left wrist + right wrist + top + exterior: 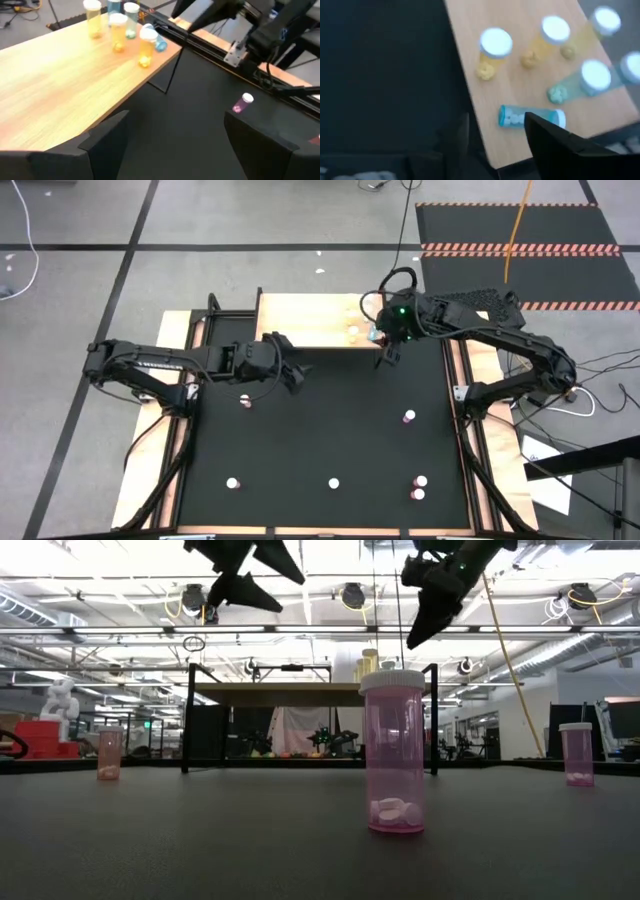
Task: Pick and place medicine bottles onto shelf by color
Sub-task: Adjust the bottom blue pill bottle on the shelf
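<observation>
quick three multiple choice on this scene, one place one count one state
1. The teal plastic bottle lying on its side is: A on the tan wooden shelf; B on the black mat; C in a hand.
2. Yellow white-capped bottles standing on the shelf: A one; B three; C five.
3. The left hand is: A shut on a bottle; B open, empty; C out of sight.
A, it lies by the shelf's edge; B, three yellow bodies stand there; B, its fingers stand wide with nothing between.
</observation>
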